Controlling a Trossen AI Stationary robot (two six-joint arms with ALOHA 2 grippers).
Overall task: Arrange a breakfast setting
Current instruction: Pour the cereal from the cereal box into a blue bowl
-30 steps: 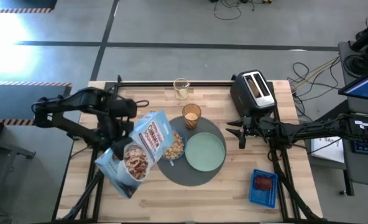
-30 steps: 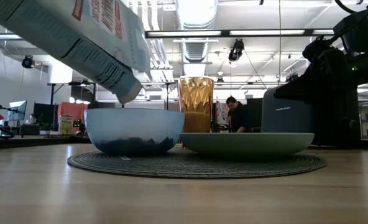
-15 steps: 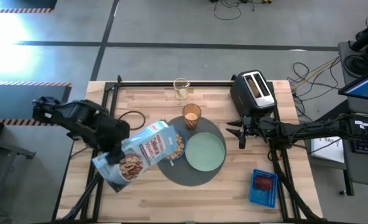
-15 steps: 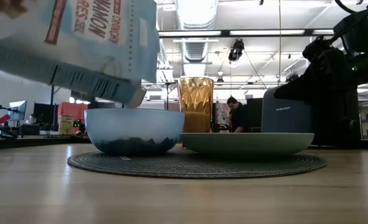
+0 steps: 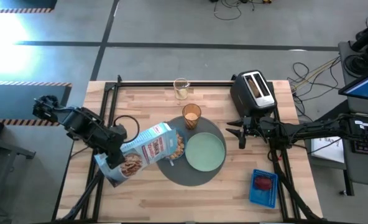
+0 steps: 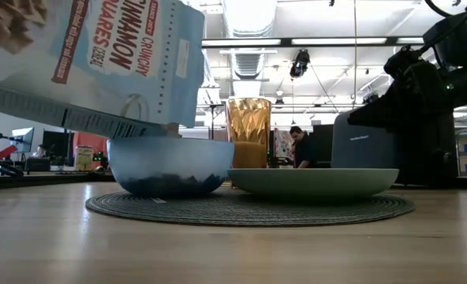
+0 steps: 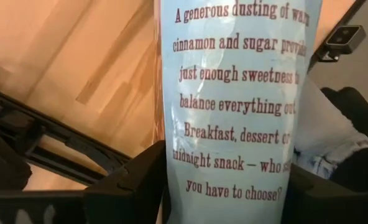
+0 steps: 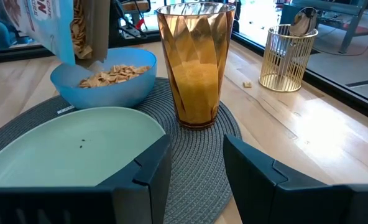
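Since a second ago, your left gripper [image 5: 114, 158] has lowered the cereal box [image 5: 143, 151], which now lies nearly level, its mouth over the small blue bowl [image 8: 103, 78]. Its fingers [image 7: 137, 177] clamp the box's base. Brown cereal [image 8: 112, 74] sits in the bowl, on the round dark-grey mat [image 5: 193, 177] with the amber tumbler [image 5: 191, 115] and the pale-green plate [image 5: 205, 151]. Your right gripper [image 5: 239, 132] waits beside the toaster [image 5: 253, 91], fingers [image 8: 147, 171] parted, holding nothing.

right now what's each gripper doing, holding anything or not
Left gripper: jaws shut on the cereal box, tipped over the blue bowl.
Right gripper: jaws open, holding nothing, beside the toaster.
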